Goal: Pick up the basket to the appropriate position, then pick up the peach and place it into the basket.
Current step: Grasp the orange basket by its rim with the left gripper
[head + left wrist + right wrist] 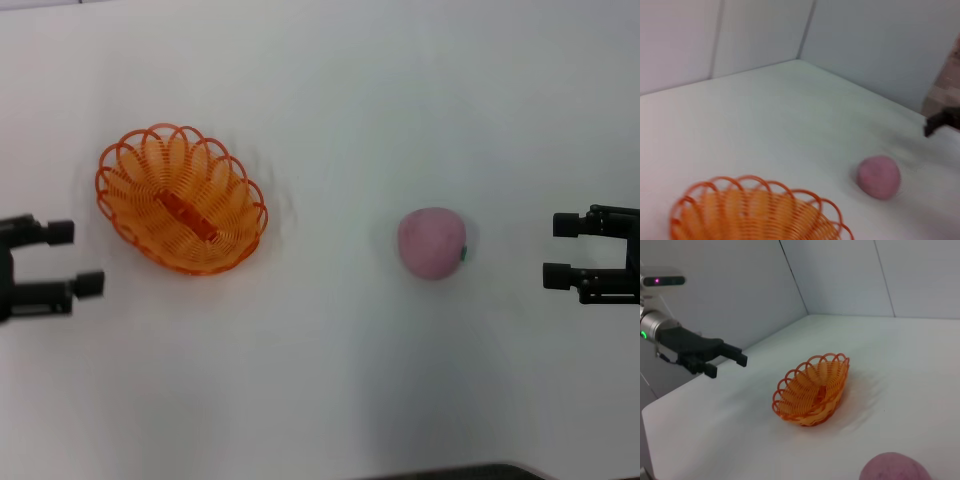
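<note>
The orange wire basket (182,200) sits on the white table at the left of the head view; it also shows in the left wrist view (757,212) and the right wrist view (812,389). The pink peach (432,242) lies to its right, apart from it, with a small green mark on its right side; it also shows in the left wrist view (879,176) and the right wrist view (895,467). My left gripper (78,258) is open and empty just left of the basket. My right gripper (562,250) is open and empty to the right of the peach.
The white table (320,380) fills the view, with bare surface between the basket and the peach. Pale walls (760,30) enclose the table's far sides. The table's front edge (470,470) shows at the bottom.
</note>
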You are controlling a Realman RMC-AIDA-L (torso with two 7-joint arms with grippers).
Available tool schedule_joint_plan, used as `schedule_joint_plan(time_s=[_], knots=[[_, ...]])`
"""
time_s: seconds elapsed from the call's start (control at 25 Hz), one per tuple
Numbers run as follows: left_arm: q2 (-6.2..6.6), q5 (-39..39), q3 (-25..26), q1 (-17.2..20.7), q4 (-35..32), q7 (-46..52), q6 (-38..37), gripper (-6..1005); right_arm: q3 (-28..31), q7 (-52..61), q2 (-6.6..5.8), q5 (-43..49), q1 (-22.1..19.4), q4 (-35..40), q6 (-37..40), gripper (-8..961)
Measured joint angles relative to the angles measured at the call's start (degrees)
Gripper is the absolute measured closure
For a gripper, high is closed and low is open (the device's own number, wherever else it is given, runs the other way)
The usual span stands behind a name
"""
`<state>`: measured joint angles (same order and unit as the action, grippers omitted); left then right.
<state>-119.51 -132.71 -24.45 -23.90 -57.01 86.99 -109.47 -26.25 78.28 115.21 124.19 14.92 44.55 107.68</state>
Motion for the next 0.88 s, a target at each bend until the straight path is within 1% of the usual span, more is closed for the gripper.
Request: schedule_joint_plan(time_s=[0.08, 0.16, 0.24, 0.28, 0.48, 0.6, 0.76, 0.88], knots=[[0.30, -0.16, -0.25, -1.22, -2.31, 4.50, -0.29, 152, 0.01, 0.28, 0.02, 0.00, 0.22, 0.00, -0.01, 129], [0.69, -0.53, -0.83, -3.15, -5.57, 11.61, 0.08, 152, 0.07, 0.37, 0.07, 0.00, 0.41, 0.01, -0.01, 128], [1.10, -1.26, -2.31, -5.04, -8.16, 18.06, 0.85, 153, 0.11, 0.38, 0.13, 0.00, 0.55, 0.01, -0.05, 128], [1.18, -1.44, -3.03, -5.60, -8.90, 19.63, 0.96, 153, 0.10, 0.37, 0.18, 0.00, 0.62, 0.01, -0.13, 128], [1.34, -2.56, -10.00, -8.28, -15.09, 30.99, 3.45, 153, 0.11, 0.36, 0.30, 0.00, 0.76, 0.01, -0.41, 128], [1.78, -4.14, -13.17, -10.02, -17.30, 36.17, 4.99, 154, 0.23, 0.32, 0.30, 0.00, 0.88, 0.01, -0.45, 128], [2.60, -11.26, -16.49, -13.89, -16.63, 42.27, 8.65, 154, -0.21, 0.32, 0.36, 0.56, 1.26, 0.01, -0.82, 128], [2.67, -15.84, -19.40, -17.18, -13.93, 45.34, 12.07, 154, -0.24, 0.35, 0.46, 0.75, 1.37, 0.01, -0.85, 128]])
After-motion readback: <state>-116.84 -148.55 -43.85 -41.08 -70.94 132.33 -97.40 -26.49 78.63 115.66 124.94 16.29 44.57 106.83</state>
